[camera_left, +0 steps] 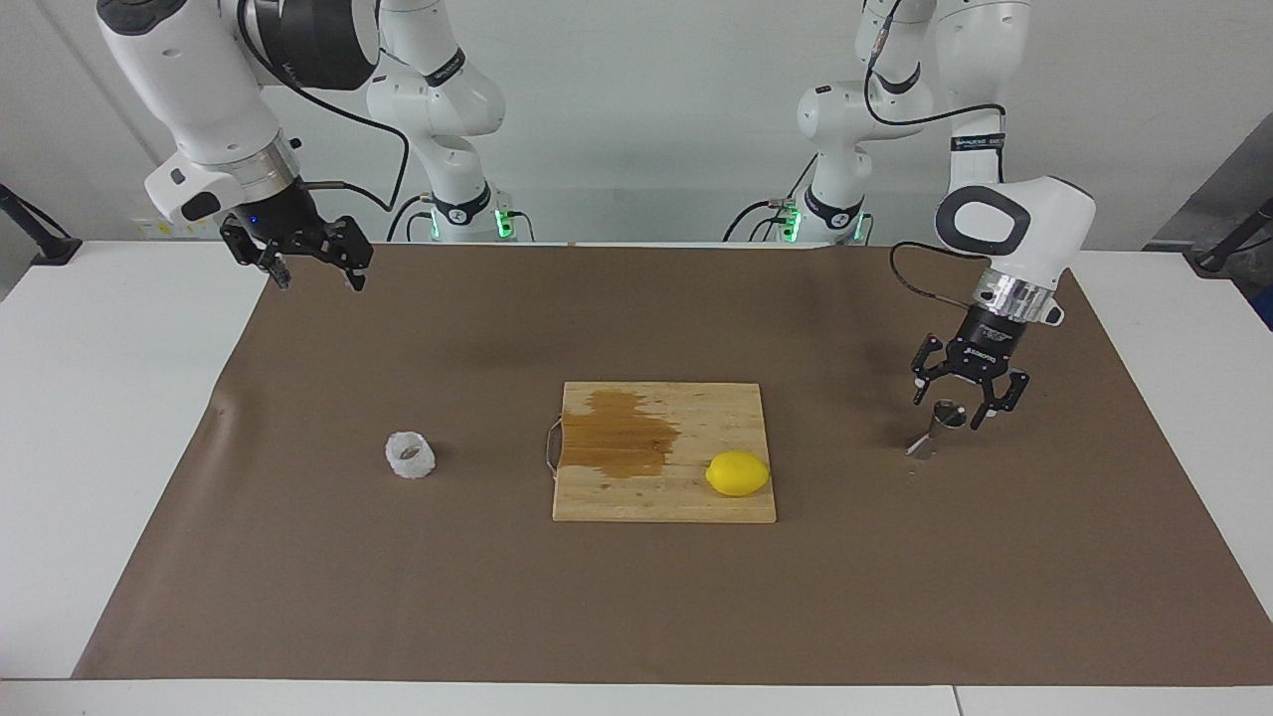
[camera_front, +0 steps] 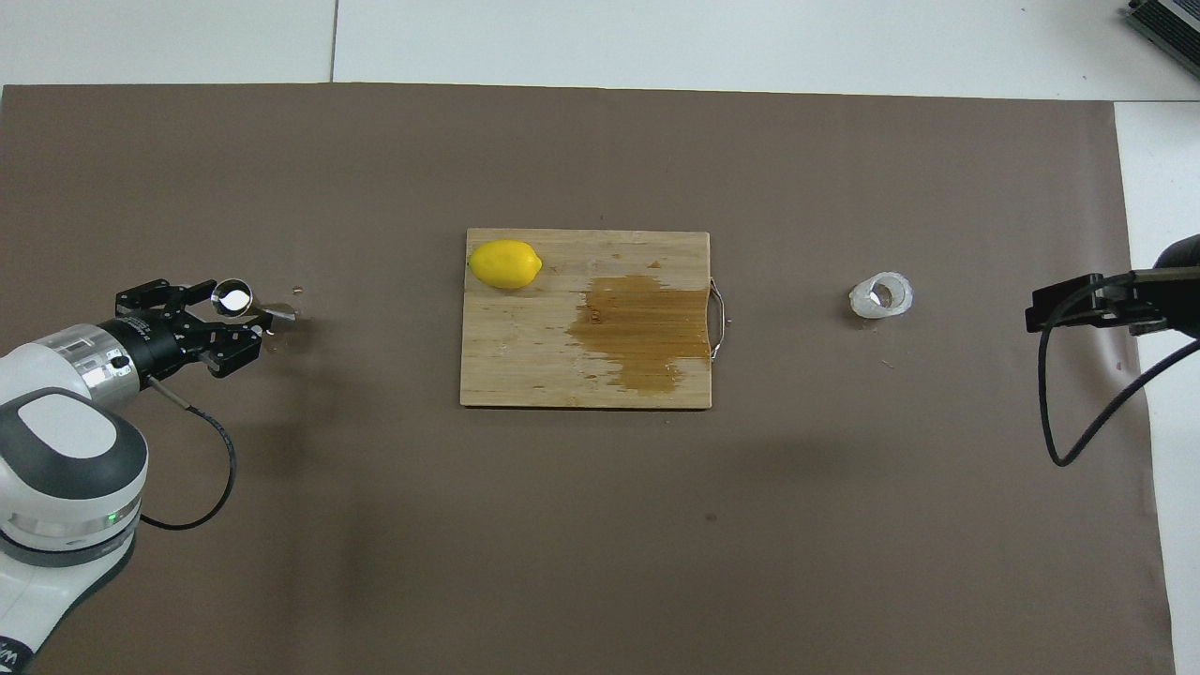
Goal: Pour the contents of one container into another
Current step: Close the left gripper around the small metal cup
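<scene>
Two arms: right gripper [camera_left: 310, 267] waits, jaws wide, over the worktop's [camera_left: 636, 597] corner. Crinkled cup [camera_left: 410, 455] sits untouched toward that end. Left gripper [camera_left: 958, 413], jaws part-open astride the steel jigger [camera_left: 938, 428]: centre on its waist, squeeze level to avoid tipping.

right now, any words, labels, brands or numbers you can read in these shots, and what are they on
None can be read for certain.
Left gripper, body: small white print, too small to read.
Left arm, dark band on the upper link: white lettering, too blurred to read.
Right arm, dark joint cover: faint lettering, unreadable.
Jigger, crinkled cup, lemon, cutting board: no markings visible.
</scene>
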Motion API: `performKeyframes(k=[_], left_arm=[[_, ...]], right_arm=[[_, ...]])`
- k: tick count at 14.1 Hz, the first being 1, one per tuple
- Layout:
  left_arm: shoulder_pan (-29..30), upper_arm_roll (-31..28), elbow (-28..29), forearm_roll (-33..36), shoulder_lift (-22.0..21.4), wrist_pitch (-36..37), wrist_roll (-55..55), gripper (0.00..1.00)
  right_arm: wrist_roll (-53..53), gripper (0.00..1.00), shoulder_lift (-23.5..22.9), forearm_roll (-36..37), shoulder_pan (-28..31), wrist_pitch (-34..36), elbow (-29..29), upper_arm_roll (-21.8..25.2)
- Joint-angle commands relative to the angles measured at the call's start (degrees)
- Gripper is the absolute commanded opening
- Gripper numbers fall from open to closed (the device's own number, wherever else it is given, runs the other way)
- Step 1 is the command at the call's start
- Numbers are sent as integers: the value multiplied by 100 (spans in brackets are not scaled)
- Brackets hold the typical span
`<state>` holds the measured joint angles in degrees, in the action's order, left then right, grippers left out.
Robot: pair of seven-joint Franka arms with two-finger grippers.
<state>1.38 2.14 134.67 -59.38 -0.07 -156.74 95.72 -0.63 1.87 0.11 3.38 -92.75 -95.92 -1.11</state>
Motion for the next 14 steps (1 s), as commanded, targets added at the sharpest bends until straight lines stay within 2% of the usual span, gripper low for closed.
performKeyframes(k=[1, 4, 9, 11, 14], left_arm=[[-120, -65, 77, -109, -54, -32, 52, 80], [-112, -65, 77, -109, -54, -23, 61, 70], [-59, -65, 77, -109, -63, 56, 61, 68], [-41, -65, 77, -109, -63, 56, 61, 61], [-41, -65, 77, -109, -63, 56, 61, 60]], right_arm=[[115, 100, 86, -125, 84, 64, -49, -30], [115, 100, 86, -125, 84, 64, -49, -30], [115, 100, 86, -125, 84, 64, -49, -30], [116, 100, 86, -125, 75, 64, -49, -30], [115, 100, 94, -125, 75, 64, -49, -30]])
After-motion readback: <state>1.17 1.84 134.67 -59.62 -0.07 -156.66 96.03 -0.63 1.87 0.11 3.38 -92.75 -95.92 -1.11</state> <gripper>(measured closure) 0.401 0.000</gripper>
